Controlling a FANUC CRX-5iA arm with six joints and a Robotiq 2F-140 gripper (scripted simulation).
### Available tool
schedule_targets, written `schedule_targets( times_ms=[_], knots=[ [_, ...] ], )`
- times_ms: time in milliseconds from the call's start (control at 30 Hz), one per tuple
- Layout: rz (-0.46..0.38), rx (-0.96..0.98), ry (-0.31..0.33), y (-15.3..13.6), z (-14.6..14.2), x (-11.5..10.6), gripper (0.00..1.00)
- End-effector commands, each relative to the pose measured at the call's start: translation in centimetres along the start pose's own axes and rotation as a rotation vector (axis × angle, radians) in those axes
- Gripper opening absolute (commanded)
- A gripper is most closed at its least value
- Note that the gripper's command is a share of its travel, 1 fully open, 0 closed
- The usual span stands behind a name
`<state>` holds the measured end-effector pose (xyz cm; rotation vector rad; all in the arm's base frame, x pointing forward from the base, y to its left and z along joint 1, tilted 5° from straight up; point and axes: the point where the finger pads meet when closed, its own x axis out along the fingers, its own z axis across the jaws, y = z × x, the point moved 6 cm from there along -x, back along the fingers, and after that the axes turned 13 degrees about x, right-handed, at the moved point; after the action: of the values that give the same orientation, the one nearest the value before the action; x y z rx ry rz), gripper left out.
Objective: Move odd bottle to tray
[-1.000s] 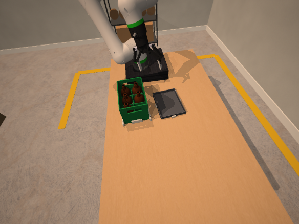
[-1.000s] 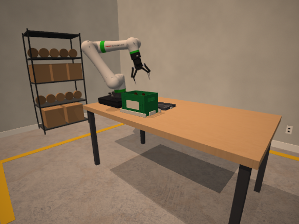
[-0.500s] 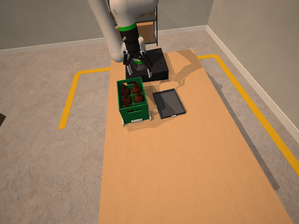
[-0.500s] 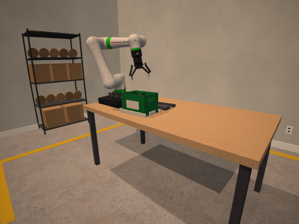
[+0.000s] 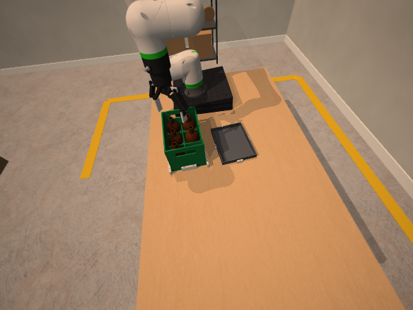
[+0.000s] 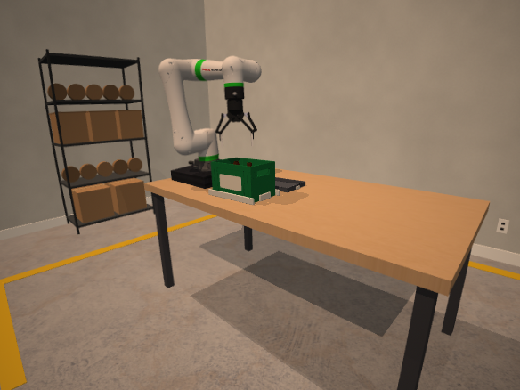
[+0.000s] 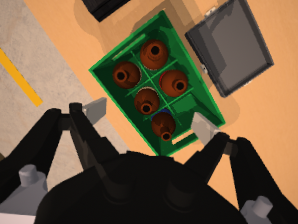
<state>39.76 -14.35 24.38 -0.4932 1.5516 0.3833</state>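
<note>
A green crate (image 7: 157, 85) stands on the table and holds five brown bottles upright in its cells. In the wrist view they are at the far end (image 7: 153, 54), the far left (image 7: 126, 75), the middle right (image 7: 174, 83), the middle left (image 7: 147, 101) and the near end (image 7: 164, 125); one near cell is empty. The neck widths look alike from here. My gripper (image 7: 150, 112) is open and empty, hanging well above the crate (image 6: 242, 178), as the side view (image 6: 237, 135) shows. The dark grey tray (image 7: 229, 46) lies empty right beside the crate (image 5: 182, 139).
The black robot base plate (image 5: 208, 88) sits at the table end just behind the crate. The tray (image 5: 233, 143) lies to the crate's right. A shelf rack with boxes (image 6: 95, 138) stands off the table by the wall.
</note>
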Motion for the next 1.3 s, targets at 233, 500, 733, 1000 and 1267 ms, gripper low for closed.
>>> schedule_targets(
  times_ms=[233, 500, 733, 1000, 1267],
  knots=[
    [0.003, 0.018, 0.018, -1.87, -0.28, 0.24, 0.1],
    [0.003, 0.018, 0.018, -1.87, -0.28, 0.24, 0.1],
    [0.003, 0.018, 0.018, -1.87, -0.28, 0.24, 0.1],
    [0.003, 0.018, 0.018, -1.87, -0.28, 0.24, 0.1],
    [0.003, 0.018, 0.018, -1.88, -0.28, 0.24, 0.1]
  ],
)
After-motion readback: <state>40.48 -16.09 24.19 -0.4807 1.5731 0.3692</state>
